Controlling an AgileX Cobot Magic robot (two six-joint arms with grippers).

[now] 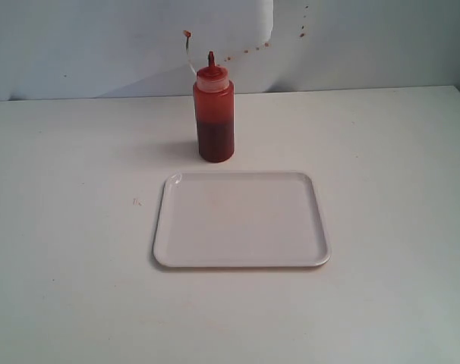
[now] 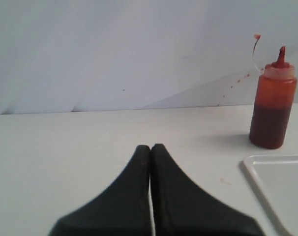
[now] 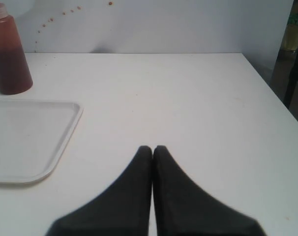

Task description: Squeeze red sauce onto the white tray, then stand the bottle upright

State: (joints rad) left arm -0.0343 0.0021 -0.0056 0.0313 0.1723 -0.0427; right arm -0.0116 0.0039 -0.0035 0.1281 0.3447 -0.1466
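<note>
The bottle [image 1: 214,114] stands upright on the white table just behind the white tray [image 1: 241,220], its red nozzle up and its thin tethered cap hanging off to one side. Dark red sauce shows through its translucent wall. No red sauce shows on the tray. Neither gripper appears in the exterior view. In the left wrist view my left gripper [image 2: 151,146] is shut with nothing in it, well short of the bottle [image 2: 273,109] and the tray corner [image 2: 282,191]. My right gripper [image 3: 152,147] is also shut and empty, off to the side of the tray [image 3: 26,140] and bottle [image 3: 9,54].
A pale wall with small reddish specks [image 1: 245,51] rises behind the table. The table's far right edge [image 3: 274,93] drops off beside a dark stand [image 3: 294,64].
</note>
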